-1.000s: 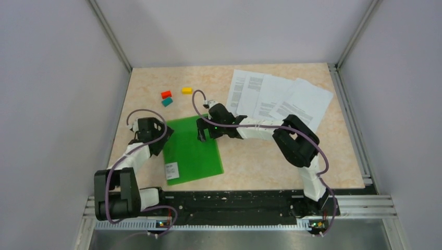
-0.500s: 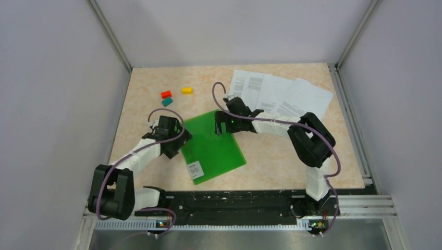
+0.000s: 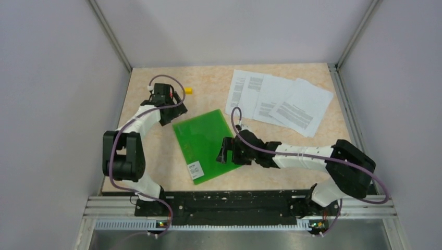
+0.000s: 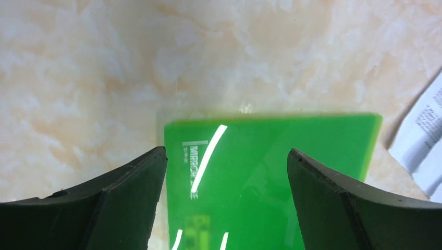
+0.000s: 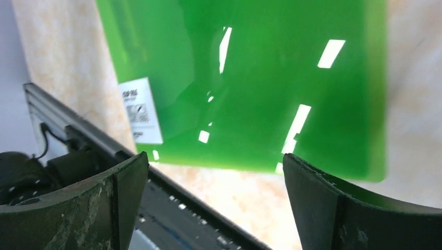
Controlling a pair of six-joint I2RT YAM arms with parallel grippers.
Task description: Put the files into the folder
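Observation:
The green folder lies flat and closed in the middle of the table, its white label at the near corner. The files, several white printed sheets, are fanned out at the back right, apart from the folder. My left gripper hangs open just off the folder's far left corner. In the left wrist view the folder shows between and below the spread left gripper. My right gripper is open at the folder's near right edge. The right wrist view shows the folder beyond the empty right gripper.
A small yellow block sits at the back left, just beyond my left wrist. The black base rail runs along the near table edge and shows under the right fingers. A corner of paper lies right of the folder.
The folder slid right and turned. My left gripper went from its left side to its far left corner. The right gripper swung from the folder's far edge to its near right edge.

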